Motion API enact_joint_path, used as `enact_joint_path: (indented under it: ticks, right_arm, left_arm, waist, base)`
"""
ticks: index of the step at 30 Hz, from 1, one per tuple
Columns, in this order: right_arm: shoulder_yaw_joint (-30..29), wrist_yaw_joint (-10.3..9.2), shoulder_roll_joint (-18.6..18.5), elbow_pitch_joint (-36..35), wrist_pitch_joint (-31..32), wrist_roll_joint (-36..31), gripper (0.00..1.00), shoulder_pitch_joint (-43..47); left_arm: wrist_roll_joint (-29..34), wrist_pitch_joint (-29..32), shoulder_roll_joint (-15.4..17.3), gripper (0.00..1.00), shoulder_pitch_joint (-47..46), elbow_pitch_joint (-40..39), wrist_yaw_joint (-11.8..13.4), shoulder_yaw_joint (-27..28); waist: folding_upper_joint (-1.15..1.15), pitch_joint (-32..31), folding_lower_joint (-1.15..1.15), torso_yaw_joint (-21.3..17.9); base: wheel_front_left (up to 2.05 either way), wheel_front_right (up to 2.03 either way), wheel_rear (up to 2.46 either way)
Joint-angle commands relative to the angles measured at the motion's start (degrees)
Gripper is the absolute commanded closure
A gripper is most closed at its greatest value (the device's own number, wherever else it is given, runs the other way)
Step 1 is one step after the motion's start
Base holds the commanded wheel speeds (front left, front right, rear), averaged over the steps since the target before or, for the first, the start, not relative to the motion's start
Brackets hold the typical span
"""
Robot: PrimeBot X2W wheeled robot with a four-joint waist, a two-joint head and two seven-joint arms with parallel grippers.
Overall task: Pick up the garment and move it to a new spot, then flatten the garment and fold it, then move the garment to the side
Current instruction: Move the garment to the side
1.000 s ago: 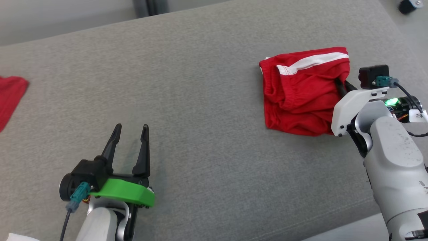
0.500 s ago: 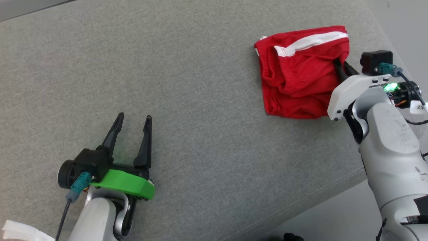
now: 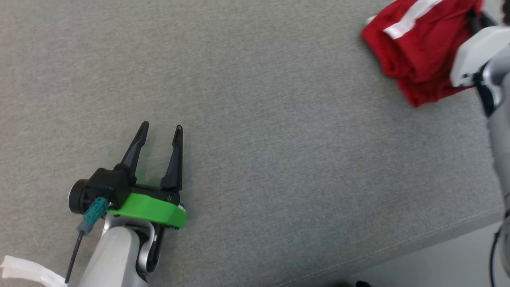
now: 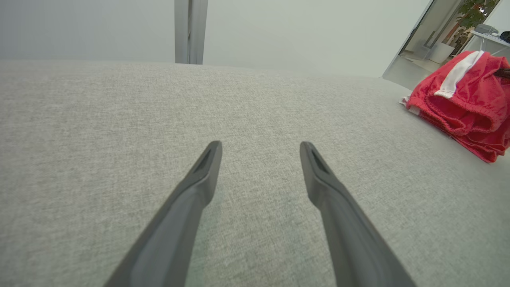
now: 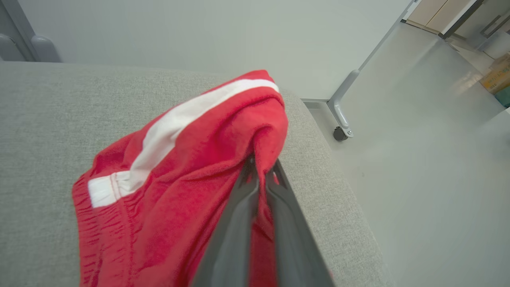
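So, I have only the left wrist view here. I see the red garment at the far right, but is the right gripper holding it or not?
Observer: Yes. In the right wrist view the right gripper has its jaws shut on a raised fold of the red garment.
Operator: Is this fold near the edge?
Observer: Yes, it is close to the right edge of the grey surface, and the floor lies just beyond it.

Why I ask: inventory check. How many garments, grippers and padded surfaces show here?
Red fabric garment with white stripe: 1
Dark two-fingered grippers: 2 (left gripper open, right gripper shut on garment)
Grey fabric-covered surface: 1
Total: 4
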Motion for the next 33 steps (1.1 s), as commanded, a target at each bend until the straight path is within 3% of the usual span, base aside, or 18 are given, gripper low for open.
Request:
enact_joint_path:
  ticks: [1,9,10,11,12,19,26,33]
  right_arm:
    - [-1.2,-0.09,-1.9,0.6,0.2,-1.1,1.0,-0.9]
    - [-8.4,-0.09,-7.5,2.8,0.7,-5.2,1.0,-1.4]
    - [-9.4,-0.09,-7.5,2.7,0.5,-5.7,0.92,-1.1]
    - [-10.4,-0.08,-7.3,2.7,0.2,-6.5,0.51,-0.6]
    - [-11.2,-0.08,-7.0,2.5,0.0,-7.1,0.0,-0.3]
    - [-13.5,-0.08,-3.8,1.5,-4.6,-11.2,0.0,0.2]
    - [-9.6,-0.08,-0.6,3.2,-8.2,-12.5,0.0,-0.6]
    - [-4.8,-0.08,2.6,3.7,-11.1,-11.5,0.0,1.0]
  left_arm:
    - [-0.6,-0.2,0.0,0.0,-1.2,-0.1,0.2,0.2]
    - [-0.7,-0.5,-0.4,0.0,-1.0,0.0,0.2,0.5]
    - [-0.7,-0.6,-0.5,0.0,-0.9,0.0,0.2,0.5]
    - [-0.7,-0.5,-0.5,0.0,-0.9,0.0,0.2,0.6]
    - [-0.7,-0.5,-0.5,0.0,-0.8,0.1,0.2,0.6]
    - [-0.6,-0.5,-0.7,0.0,0.1,0.9,0.1,0.7]
    - [-1.1,-0.5,-1.5,0.0,1.4,2.1,-0.1,0.7]
    - [-3.2,-0.4,-2.8,0.0,3.1,3.7,-0.3,2.4]
  waist:
    - [0.0,1.3,0.0,3.1]
    - [0.0,1.9,0.0,5.9]
    - [0.0,1.9,0.0,6.0]
    - [0.0,1.9,0.0,6.0]
    - [0.0,1.9,0.0,6.0]
    - [0.0,0.3,0.0,5.1]
    - [0.0,-4.1,0.0,4.8]
    - [0.0,-10.5,0.0,7.0]
  base:
    - [0.0,0.0,0.0]
    - [0.0,0.0,0.0]
    - [0.0,0.0,0.0]
    - [0.0,0.0,0.0]
    - [0.0,0.0,0.0]
    - [0.0,0.0,0.0]
    - [0.0,0.0,0.0]
    - [0.0,0.0,0.0]
